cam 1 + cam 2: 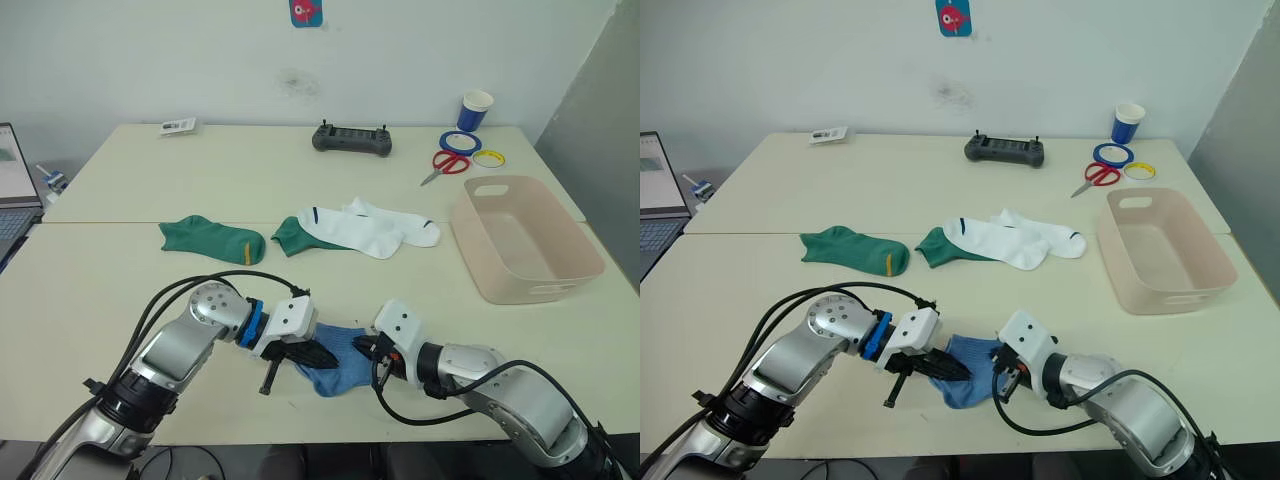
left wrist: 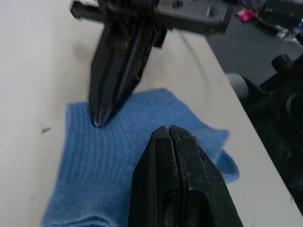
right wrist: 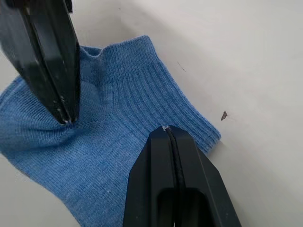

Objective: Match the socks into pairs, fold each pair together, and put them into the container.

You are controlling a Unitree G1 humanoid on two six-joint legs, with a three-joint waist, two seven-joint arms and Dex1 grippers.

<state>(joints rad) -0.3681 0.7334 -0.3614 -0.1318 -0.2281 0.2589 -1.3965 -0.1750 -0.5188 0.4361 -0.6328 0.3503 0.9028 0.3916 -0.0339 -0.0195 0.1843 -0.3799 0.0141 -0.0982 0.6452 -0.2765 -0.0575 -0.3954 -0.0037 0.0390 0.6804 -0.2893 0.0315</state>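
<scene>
both hands pressed closed: left hand (image 2: 168, 130), right hand (image 3: 166, 130) over blue socks (image 3: 118, 142).

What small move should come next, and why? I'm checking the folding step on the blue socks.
Probably open one gripper to pinch an edge of the blue socks. Both the left gripper and right gripper are shut, tips pressing on the fabric, holding nothing, and the container sits well to the right.

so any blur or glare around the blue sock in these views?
Left wrist view: the left hand is soft, the blue sock knit fairly readable. Right wrist view: sock ribbing is crisp, the right hand slightly soft. Head views: even light, faint shadows, no glare on the table.
</scene>
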